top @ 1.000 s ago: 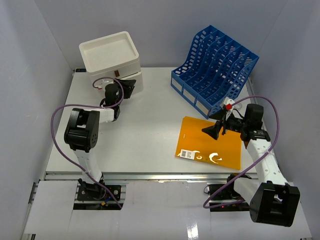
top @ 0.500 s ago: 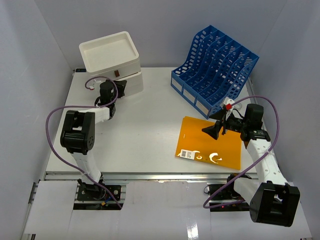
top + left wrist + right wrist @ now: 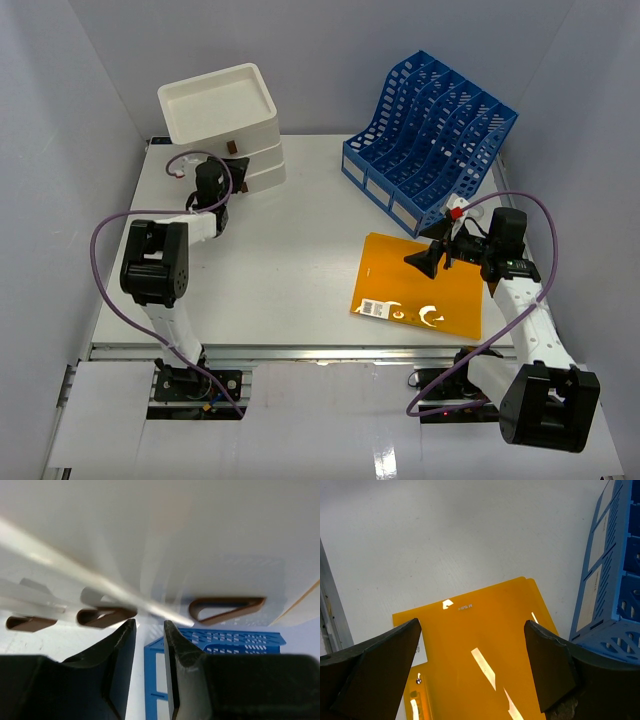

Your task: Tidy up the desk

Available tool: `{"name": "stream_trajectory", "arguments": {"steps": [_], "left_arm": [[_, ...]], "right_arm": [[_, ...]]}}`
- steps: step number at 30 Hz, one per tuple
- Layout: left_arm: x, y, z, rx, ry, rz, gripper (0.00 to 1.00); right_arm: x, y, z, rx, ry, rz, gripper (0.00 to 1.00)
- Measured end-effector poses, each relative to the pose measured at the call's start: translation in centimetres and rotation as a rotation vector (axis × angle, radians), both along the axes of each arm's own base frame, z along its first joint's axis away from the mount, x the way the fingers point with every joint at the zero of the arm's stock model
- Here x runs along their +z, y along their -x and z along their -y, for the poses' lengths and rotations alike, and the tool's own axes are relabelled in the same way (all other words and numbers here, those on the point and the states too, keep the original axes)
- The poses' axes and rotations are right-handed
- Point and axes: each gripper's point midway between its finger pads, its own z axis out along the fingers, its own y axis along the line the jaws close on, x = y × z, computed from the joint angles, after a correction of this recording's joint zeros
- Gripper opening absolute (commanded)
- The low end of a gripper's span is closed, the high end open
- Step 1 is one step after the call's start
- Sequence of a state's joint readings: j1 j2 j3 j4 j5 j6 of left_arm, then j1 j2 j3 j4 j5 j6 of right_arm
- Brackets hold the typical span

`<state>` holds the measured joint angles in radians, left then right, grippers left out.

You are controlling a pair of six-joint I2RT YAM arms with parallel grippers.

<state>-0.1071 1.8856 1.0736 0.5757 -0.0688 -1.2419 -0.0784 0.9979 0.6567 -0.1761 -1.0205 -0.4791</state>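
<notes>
The white desk (image 3: 300, 240) holds a white three-drawer box (image 3: 225, 115) at the back left. My left gripper (image 3: 237, 172) is against the box's front, jaws nearly together with nothing between them. In the left wrist view the gripper (image 3: 149, 630) sits just under the brown drawer handles (image 3: 227, 607); the drawers look pushed in. An orange folder (image 3: 420, 285) lies flat at the front right. My right gripper (image 3: 440, 242) hovers over it, open and empty. In the right wrist view the gripper (image 3: 472, 626) has its jaws wide apart above the folder (image 3: 485, 670).
A blue slotted file rack (image 3: 430, 140) stands at the back right, close to the folder's far edge; it also shows in the right wrist view (image 3: 615, 580). The metal rail (image 3: 300, 352) runs along the front edge. Grey walls enclose three sides.
My left gripper has moved toward the drawer box, and the lower drawer that stuck out is now pushed in. The right arm has not moved.
</notes>
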Motion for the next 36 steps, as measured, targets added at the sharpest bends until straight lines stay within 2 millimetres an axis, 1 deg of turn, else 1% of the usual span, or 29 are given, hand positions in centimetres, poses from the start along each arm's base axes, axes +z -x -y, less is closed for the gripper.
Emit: {"name": "stream_trajectory", "arguments": {"steps": [3,6,9,11,12,14,16,18,21,23,25,27,29,30,32,36], "left_arm": [[-0.9,1.6,0.5,-0.052,-0.003,-0.004,0.45],[-1.2,3.4,1.0,-0.109,-0.013,-0.007,0.50],[0.5,5.1,2.1,-0.204,-0.061,0.036,0.54],[2.6,6.8,2.7,-0.263,-0.104,0.088,0.59],[3.7,7.8,2.9,-0.285,-0.126,0.121,0.62],[5.3,10.0,3.1,-0.313,-0.160,0.178,0.67],[5.7,12.4,3.1,-0.332,-0.190,0.215,0.74],[4.9,14.4,3.0,-0.343,-0.213,0.217,0.79],[2.3,17.2,2.8,-0.359,-0.235,0.178,0.96],[0.8,18.6,2.6,-0.360,-0.246,0.152,0.98],[0.1,19.7,2.3,-0.350,-0.258,0.140,0.98],[0.0,20.1,1.9,-0.335,-0.271,0.138,0.98],[-0.3,20.0,1.6,-0.319,-0.288,0.122,0.98],[-0.8,19.7,1.4,-0.313,-0.296,0.099,0.97],[-1.7,18.2,1.1,-0.304,-0.314,0.030,0.91],[-3.4,14.2,0.6,-0.284,-0.385,-0.091,0.87]], "right_arm": [[-0.2,-0.1,0.1,-0.004,0.004,-0.005,0.90],[-0.4,-0.3,0.2,-0.011,0.009,-0.011,0.90],[-0.8,-0.5,0.4,-0.022,0.020,-0.017,0.90],[-1.1,-0.7,0.7,-0.043,0.037,-0.024,0.90],[-1.2,-0.9,0.9,-0.056,0.047,-0.032,0.90],[-1.1,-1.3,1.3,-0.084,0.062,-0.051,0.90],[-0.7,-2.3,2.0,-0.121,0.074,-0.074,0.90],[-0.3,-3.5,3.1,-0.173,0.084,-0.101,0.90],[-0.2,-5.8,6.5,-0.322,0.089,-0.165,0.91],[-0.6,-7.2,9.3,-0.446,0.087,-0.225,0.92],[-1.1,-8.4,12.0,-0.577,0.079,-0.297,0.93],[-1.6,-9.5,14.2,-0.696,0.071,-0.359,0.93],[-2.2,-10.1,15.4,-0.773,0.060,-0.404,0.93],[-2.5,-10.2,15.7,-0.797,0.052,-0.425,0.93],[-2.8,-10.3,15.8,-0.825,0.034,-0.456,0.93],[-2.7,-10.5,15.5,-0.824,0.002,-0.466,0.91]]}}
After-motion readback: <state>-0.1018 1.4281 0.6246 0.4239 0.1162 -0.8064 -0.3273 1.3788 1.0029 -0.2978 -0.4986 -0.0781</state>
